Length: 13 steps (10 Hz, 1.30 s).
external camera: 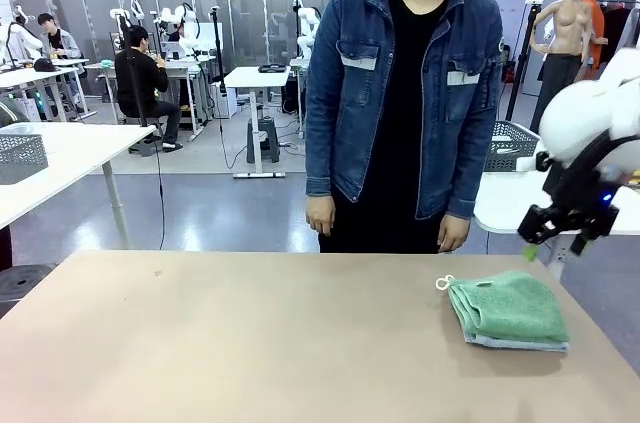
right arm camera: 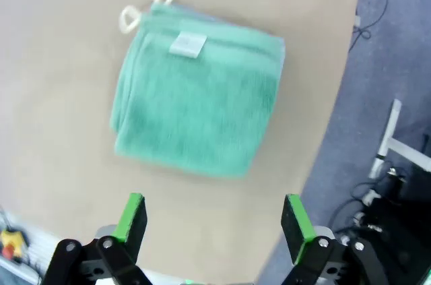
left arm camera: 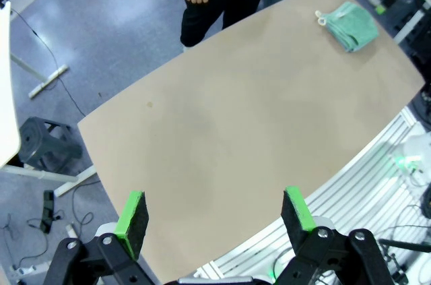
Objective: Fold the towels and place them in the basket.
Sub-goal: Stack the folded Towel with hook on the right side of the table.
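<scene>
Folded towels [right arm camera: 195, 106], green over pale blue, stacked far right on table [external camera: 250, 343]. Soft, light, limp; best pinched across folded edge. Right claw [right arm camera: 210, 221] open above; left claw [left arm camera: 214, 214] open, empty.

The right arm [external camera: 600, 113] is glossy white with a black cable. Its black gripper [external camera: 545, 228] carries green pads [right arm camera: 131, 214]. The person [external camera: 400, 93] beyond the table [external camera: 250, 343] wears a blue denim jacket over black.
</scene>
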### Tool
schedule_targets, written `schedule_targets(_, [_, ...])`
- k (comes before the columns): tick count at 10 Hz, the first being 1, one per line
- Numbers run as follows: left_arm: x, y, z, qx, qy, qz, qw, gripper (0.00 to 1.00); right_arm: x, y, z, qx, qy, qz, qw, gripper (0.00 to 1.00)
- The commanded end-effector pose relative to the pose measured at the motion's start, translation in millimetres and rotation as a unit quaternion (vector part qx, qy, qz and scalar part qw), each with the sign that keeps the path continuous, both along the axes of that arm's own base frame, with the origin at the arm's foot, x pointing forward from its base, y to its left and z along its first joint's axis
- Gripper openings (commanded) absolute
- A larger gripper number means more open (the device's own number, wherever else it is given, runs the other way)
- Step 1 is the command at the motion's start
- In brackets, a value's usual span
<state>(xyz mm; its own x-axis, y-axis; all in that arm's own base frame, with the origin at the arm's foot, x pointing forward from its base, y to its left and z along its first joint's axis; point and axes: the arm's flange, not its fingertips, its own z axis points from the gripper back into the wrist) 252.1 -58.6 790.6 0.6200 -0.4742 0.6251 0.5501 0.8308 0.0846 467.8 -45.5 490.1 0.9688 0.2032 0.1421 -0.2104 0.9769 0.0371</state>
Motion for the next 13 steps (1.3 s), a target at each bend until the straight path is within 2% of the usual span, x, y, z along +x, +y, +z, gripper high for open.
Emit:
schedule_targets(1, [0, 0, 0, 0.002, -0.001, -0.002, 1.0, 1.0, -37, -14, 63, -0.005, -0.003, 0.027, 1.0, 1.0])
schedule_targets(3, [0, 0, 0, 0.002, -0.001, -0.002, 1.0, 1.0, -80, -19, 118, 0.019, -0.052, 0.056, 0.997, 1.0])
schedule_targets(5, [0, 0, 0, 0.002, -0.001, -0.002, 1.0, 1.0, -132, -14, 168, 0.055, -0.115, 0.105, 0.986, 1.0])
schedule_targets(6, [0, 0, 0, 0.002, -0.001, -0.002, 1.0, 1.0, -153, -13, 190, 0.078, -0.128, 0.133, 0.98, 1.0])
schedule_targets(7, [0, 0, 0, 0.002, -0.001, -0.002, 1.0, 1.0, -173, -13, 212, 0.114, -0.123, 0.167, 0.972, 1.0])
schedule_targets(8, [0, 0, 0, 0.002, -0.001, -0.002, 1.0, 1.0, -193, -12, 229, 0.116, -0.131, 0.193, 0.965, 1.0])
schedule_targets(9, [0, 0, 0, 0.002, -0.001, -0.002, 1.0, 1.0, -211, -9, 241, 0.1, -0.14, 0.193, 0.966, 1.0])
schedule_targets(11, [0, 0, 0, 0.002, -0.001, -0.002, 1.0, 1.0, -235, 0, 249, 0.086, -0.122, 0.18, 0.972, 1.0])
schedule_targets(13, [0, 0, 0, 0.002, -0.001, -0.002, 1.0, 1.0, -246, 4, 248, 0.075, -0.141, 0.172, 0.972, 1.0])
